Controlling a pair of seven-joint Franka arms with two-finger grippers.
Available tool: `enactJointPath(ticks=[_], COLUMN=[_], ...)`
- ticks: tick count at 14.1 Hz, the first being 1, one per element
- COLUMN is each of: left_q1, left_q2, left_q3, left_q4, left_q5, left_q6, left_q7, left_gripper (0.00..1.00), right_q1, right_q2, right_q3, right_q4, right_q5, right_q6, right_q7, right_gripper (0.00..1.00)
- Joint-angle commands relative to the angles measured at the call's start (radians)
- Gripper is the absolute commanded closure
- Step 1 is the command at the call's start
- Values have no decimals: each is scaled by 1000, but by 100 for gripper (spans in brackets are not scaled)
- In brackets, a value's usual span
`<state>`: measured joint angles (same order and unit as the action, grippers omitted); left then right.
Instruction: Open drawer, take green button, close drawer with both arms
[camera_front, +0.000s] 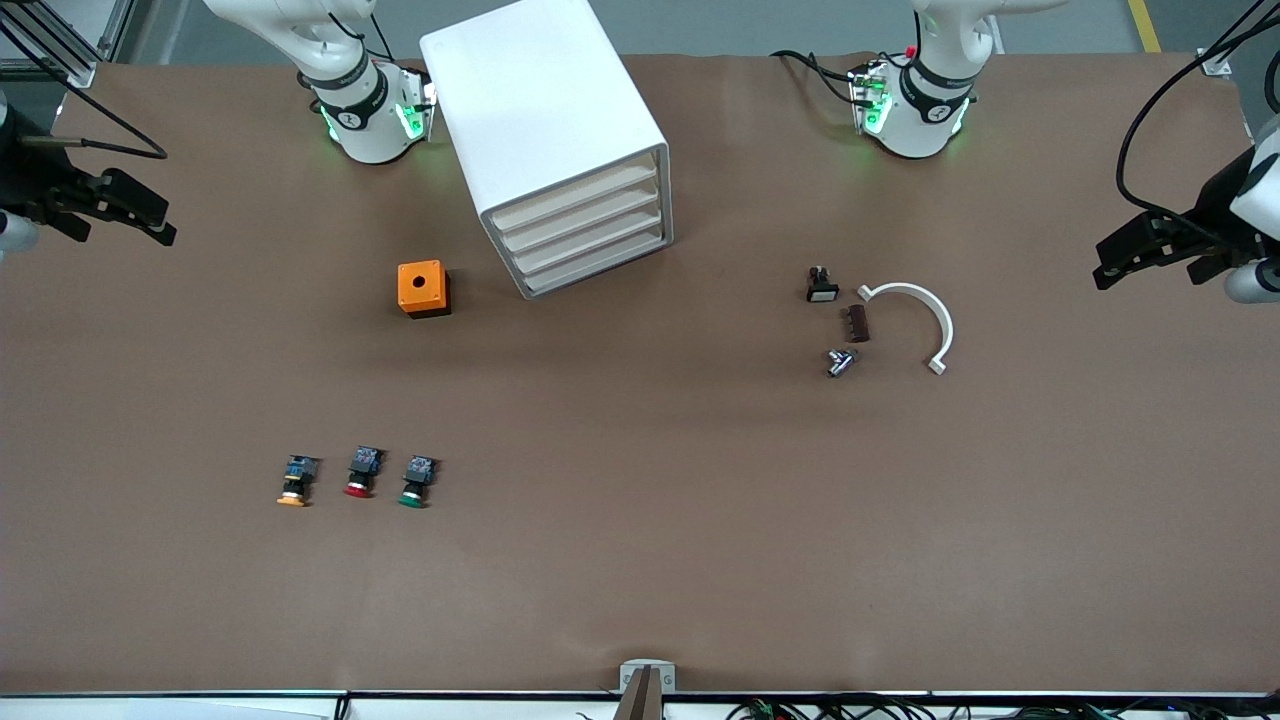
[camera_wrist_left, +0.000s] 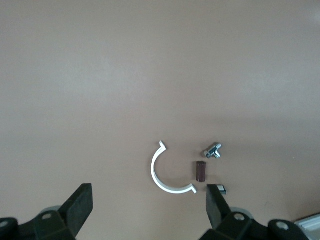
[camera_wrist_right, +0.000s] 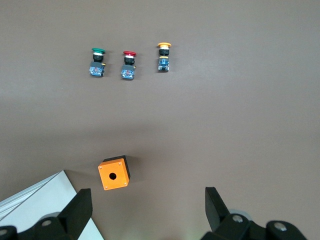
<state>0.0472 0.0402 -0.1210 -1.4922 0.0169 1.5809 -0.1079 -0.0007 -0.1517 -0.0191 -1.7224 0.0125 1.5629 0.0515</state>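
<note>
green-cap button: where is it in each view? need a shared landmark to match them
Front view: the green button lies on the table, nearer the camera than the orange cube, at the cabinet-side end of a row of three buttons, beside the red button.
Left wrist view: not in it.
Right wrist view: the green button is at one end of the same row.
Shared landmark: the orange cube, in the front and right wrist views.

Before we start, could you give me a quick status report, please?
Left gripper and right gripper open, empty, waiting at table ends. All four drawers shut. Green button on the table, nothing blocking.
</note>
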Motion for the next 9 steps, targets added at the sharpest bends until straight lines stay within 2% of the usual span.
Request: enactJointPath(ticks=[1,7,9], left_q1=[7,7,7], left_q2=[15,15,15], left_q3=[0,3,3], left_q4=[26,21,21], left_q5=[-9,-9,-9], left_q6=[10,2,2], left_q7=[14,7,5], left_gripper=[0,0,1], right_q1=[1,1,1], right_q2=[-26,-29,-32], right_q3=[1,-1,-1], right_q4=[-3,-5,-5], right_q5=[23,23,21], right_q6=[-20,-11,-7], right_q7=[-7,-12,-67], right_gripper=[0,0,0])
